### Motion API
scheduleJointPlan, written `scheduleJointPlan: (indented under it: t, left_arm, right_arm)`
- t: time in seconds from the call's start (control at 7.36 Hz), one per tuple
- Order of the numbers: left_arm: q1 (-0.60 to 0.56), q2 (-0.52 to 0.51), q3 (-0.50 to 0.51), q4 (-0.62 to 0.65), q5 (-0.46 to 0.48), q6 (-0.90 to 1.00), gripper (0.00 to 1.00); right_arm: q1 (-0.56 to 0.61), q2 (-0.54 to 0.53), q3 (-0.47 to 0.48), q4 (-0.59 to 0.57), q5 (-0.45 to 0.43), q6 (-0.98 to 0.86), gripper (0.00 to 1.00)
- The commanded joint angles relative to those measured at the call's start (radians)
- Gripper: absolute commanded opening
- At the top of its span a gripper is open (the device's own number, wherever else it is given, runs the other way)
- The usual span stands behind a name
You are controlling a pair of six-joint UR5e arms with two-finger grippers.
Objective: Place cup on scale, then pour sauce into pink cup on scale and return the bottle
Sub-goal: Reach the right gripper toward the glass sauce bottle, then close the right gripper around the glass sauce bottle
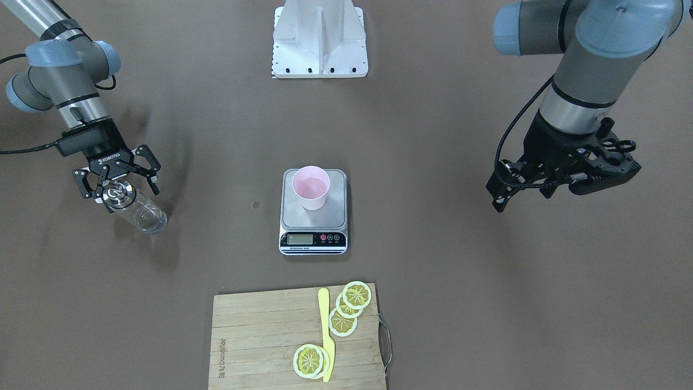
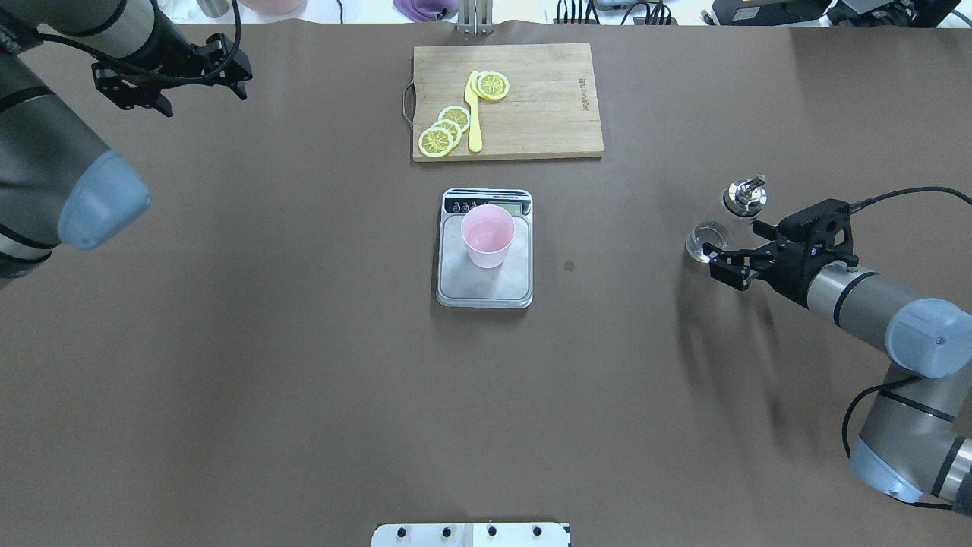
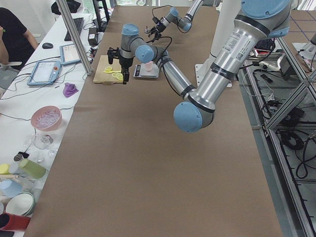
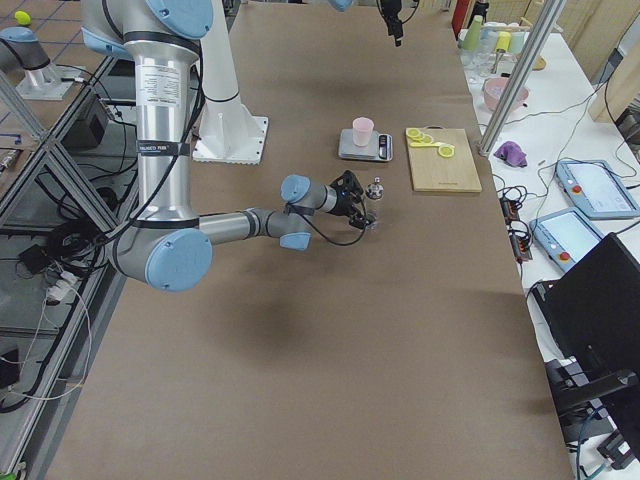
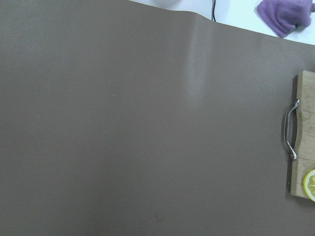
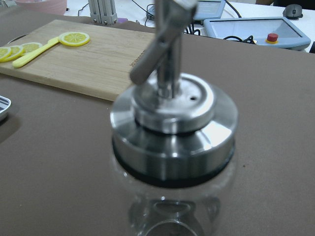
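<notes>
Right gripper point(image 1: 119, 187) hangs with jaws spread to either side of the silver cap of the bottle point(image 1: 142, 214), which stands on the table point(image 1: 487, 303) well apart from the scale point(image 1: 337, 214). The cup point(image 1: 311, 187) sits upright on the scale's platform. The left gripper point(image 2: 199, 90), jaws also apart, hangs far off to the side.

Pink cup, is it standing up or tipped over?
Standing up. The cup sits base-down on the scale, with its round open rim facing up.
</notes>
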Motion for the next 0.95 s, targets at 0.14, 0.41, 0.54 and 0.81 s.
scheduleJointPlan:
  t: [0.14,0.41,0.54,0.81]
  left_arm:
    - [0.001,0.000,0.008,0.000,0.000,0.000,0.98]
    - [0.001,-0.001,0.014,-0.002,-0.002,0.000,0.98]
    - [0.001,-0.001,0.016,-0.002,-0.002,0.000,0.98]
    - [0.001,-0.001,0.016,-0.002,-0.002,-0.001,0.98]
  right_arm:
    - [-0.013,0.022,-0.014,0.017,-0.046,-0.022,0.98]
    - [-0.042,0.037,-0.020,0.017,-0.072,-0.023,0.97]
    - [-0.046,0.037,-0.021,0.017,-0.074,-0.025,0.96]
    - [-0.044,0.036,-0.026,0.019,-0.071,-0.052,0.96]
